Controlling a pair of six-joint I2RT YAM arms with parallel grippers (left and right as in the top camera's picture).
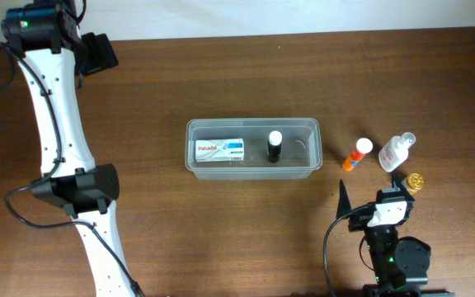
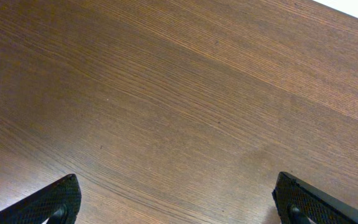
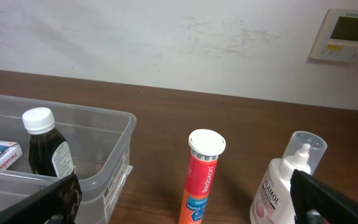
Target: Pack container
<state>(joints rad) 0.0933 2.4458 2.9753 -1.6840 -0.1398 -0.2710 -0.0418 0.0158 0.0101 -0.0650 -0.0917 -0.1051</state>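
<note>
The container [image 1: 299,124] stands in the middle of the wooden table [image 1: 221,231]. Inside it a Panadol box [image 1: 220,150] lies at the left and a dark bottle with a white cap [image 1: 275,146] stands upright beside the box. The left gripper [image 2: 179,202] hangs over bare wood with its jaws spread wide and empty, and the right gripper [image 1: 371,196], jaws also wide apart and empty, faces an orange tube [image 3: 202,180] and a white bottle with a clear cap standing outside the container, at its right.
</note>
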